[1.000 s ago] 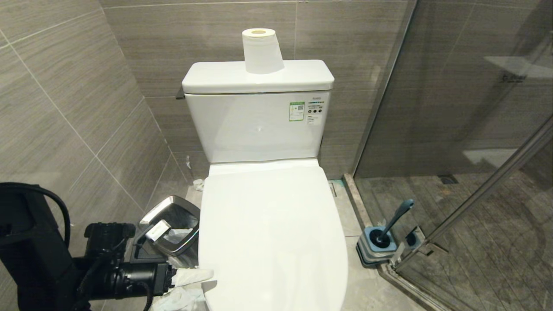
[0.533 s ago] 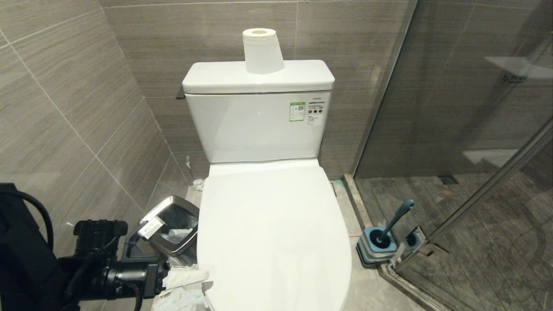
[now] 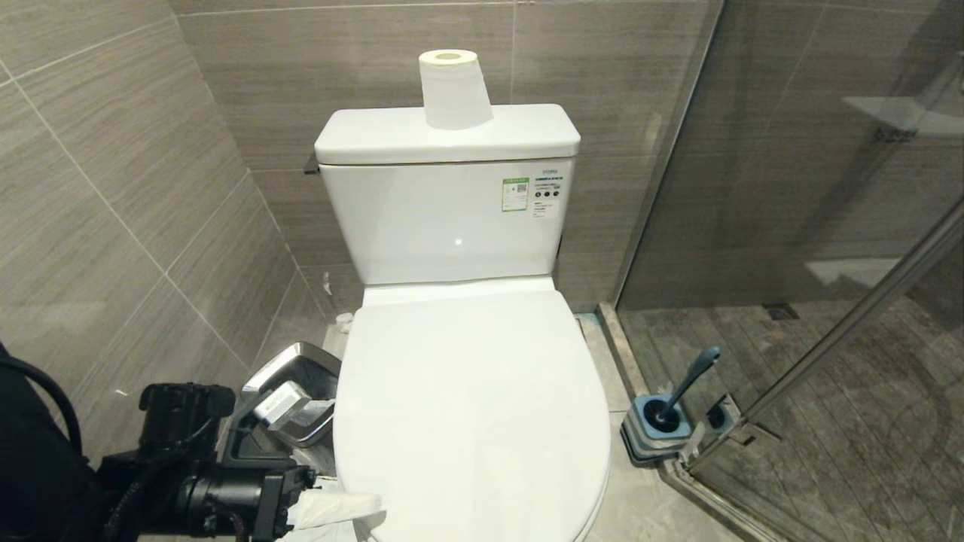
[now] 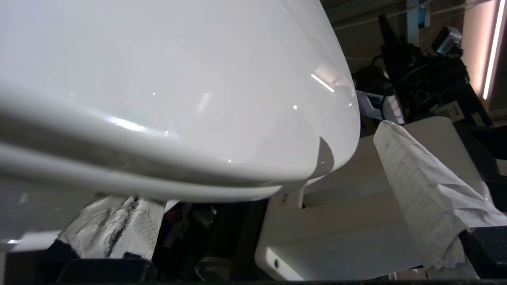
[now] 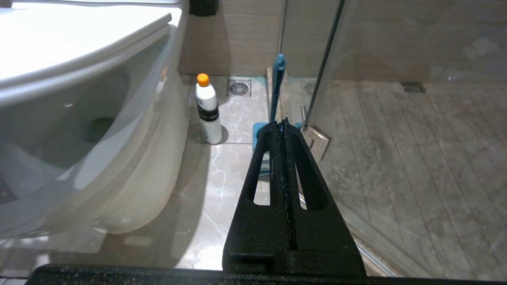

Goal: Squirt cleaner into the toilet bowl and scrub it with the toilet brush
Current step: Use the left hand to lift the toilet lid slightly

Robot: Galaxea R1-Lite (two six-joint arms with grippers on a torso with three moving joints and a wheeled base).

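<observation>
White toilet bowl [image 3: 467,406]; slate-blue toilet brush [image 3: 689,384]; grey striped wall tiles [image 3: 113,196]; white bottle [image 5: 208,109] w/ orange cap.

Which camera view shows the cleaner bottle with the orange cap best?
The right wrist view. There the cleaner bottle stands upright on the floor beside the toilet bowl, shown whole from cap to base. The head view does not show it, since the toilet hides that patch of floor. The left wrist view does not show it either.

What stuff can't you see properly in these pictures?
- Inside of the toilet bowl: head view, partly raised lid covers it.
- Toilet brush bristles: head view, sunk in the holder.
- Tank sticker writing: too small.
- Cleaner bottle label: right wrist view, too small.
</observation>
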